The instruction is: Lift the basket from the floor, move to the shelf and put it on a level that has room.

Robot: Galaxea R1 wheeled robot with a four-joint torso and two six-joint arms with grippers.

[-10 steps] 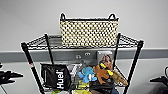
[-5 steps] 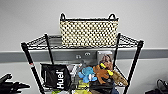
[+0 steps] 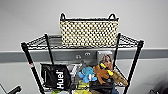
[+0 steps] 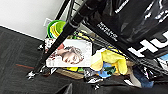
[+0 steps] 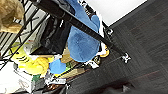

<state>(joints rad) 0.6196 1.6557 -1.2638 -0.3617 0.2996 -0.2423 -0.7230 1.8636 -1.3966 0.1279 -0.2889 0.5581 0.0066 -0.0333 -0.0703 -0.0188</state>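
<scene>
From my seat at the controls, nearest in the head view is the shelf, its front black posts rising at either side with grey wall showing between and beyond them. At the bottom left corner a dark rounded part of the robot pokes in; I cannot tell whether either gripper is wide or narrow.

On the tier below the top sit a glossy black Huel bag, a soft blue plush toy, a brown and yellow plush and an upright picture box behind them, packed close with little free room.

Above, the level is a thin wire grid with short post stubs at its corners. The basket rests on it, upright, towards the front and slightly right of centre. Its cream woven side looks knobbly under a dark rim, with two small black loop handles at the ends. Bare wire stays open to its left and in a narrower strip to its right.

In the left wrist view, a black post crosses over a magazine, a green bowl and yellow fabric low in the rack, beside the floor, dark carpet with faint seams. The right wrist view shows a castor on that carpet.
</scene>
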